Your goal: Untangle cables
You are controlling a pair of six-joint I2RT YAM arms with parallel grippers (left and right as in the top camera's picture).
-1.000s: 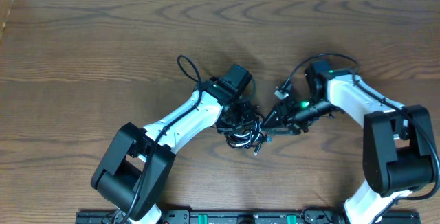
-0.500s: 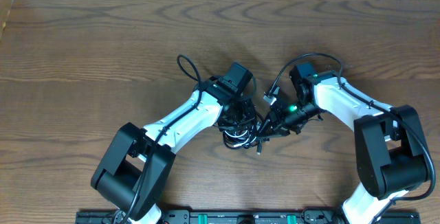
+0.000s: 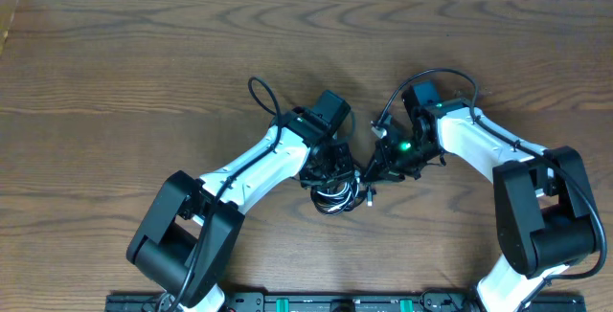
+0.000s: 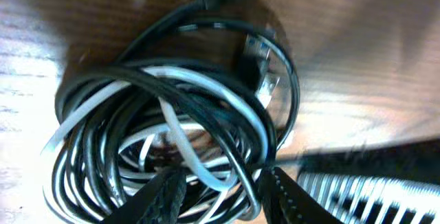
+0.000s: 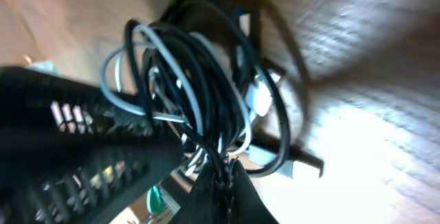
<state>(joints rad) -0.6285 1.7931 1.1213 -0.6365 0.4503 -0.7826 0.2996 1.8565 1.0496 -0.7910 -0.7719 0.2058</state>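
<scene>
Dark wood-grain tabletop [image 3: 144, 63] fills the overhead view, and near its middle we find the tangled bundle of thin black and white cables [image 3: 335, 186], lying in one tight coil. Our left gripper [image 4: 223, 198] hangs right over the coil with its fingers apart, straddling a white strand and a black one without clamping either. Our right gripper [image 5: 223, 183] sits at the other side of the coil with its fingers pressed together. A black strand seems pinched at their tips, though the blur keeps us from being sure. Small silver plug ends [image 4: 265, 80] sit loose among the loops. We judge the job barely begun: no cable lies apart from the rest, the white cord [image 4: 182, 141] is threaded through the black loops, and every cord has yet to be drawn out and laid separately.
</scene>
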